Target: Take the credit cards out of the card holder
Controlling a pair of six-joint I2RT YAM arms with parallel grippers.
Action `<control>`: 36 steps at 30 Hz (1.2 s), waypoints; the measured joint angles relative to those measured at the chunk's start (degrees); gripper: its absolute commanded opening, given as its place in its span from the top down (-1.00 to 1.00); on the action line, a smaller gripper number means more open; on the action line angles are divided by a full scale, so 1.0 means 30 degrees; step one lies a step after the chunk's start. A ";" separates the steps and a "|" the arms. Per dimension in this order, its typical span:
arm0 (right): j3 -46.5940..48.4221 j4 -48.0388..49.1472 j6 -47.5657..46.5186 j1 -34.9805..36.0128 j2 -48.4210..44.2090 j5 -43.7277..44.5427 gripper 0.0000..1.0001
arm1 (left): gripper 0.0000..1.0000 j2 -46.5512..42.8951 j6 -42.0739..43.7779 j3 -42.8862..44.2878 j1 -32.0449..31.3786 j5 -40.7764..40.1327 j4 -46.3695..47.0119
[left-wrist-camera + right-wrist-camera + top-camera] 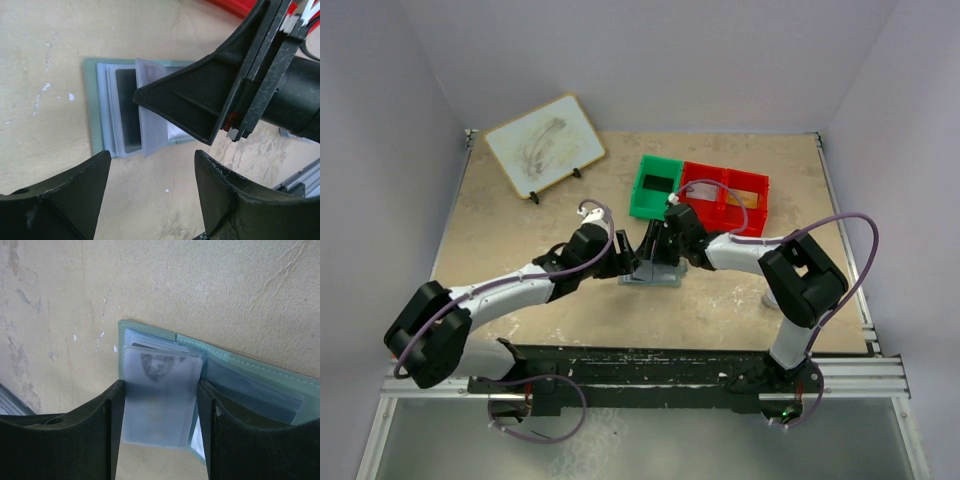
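Table: tan, mottled top [520, 230] with pale scuffs and hairline cracks (clearest in the wrist views).
Walls: 3 plain white panels, left [380, 150], back [650, 60] and right [910, 150], close the table in.
Light: soft and even, with only faint shadows.
Far left corner: smudged whiteboard [544, 145], tilted on 2 small black feet.
Far middle: green plastic bin [645, 205] touching red plastic bins [752, 182], set in a row.
Near edge: aluminium rail [865, 372] across the front.
Right edge: metal track [847, 260] along the table's side.
Below the rail: dull grey surface [650, 450].
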 measured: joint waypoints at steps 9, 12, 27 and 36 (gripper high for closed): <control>-0.0095 0.0124 0.0131 -0.0051 -0.0036 -0.0109 -0.11 | 0.06 0.2215 -0.0066 -0.0124 0.0007 0.2149 0.2047; -0.0095 0.0117 0.0131 -0.0066 -0.0036 -0.0182 -0.11 | 0.12 0.2681 -0.0087 -0.0233 0.0007 0.2390 0.2448; -0.0131 0.0029 0.0131 -0.0066 -0.0131 -0.0605 -0.32 | 0.72 0.4554 -0.0517 -0.0233 0.0007 0.3060 0.3483; 0.1020 -0.2936 -0.0160 -0.0080 -0.1049 -0.0233 -0.62 | 0.51 0.4685 -0.0350 0.0408 0.0015 0.3424 0.3264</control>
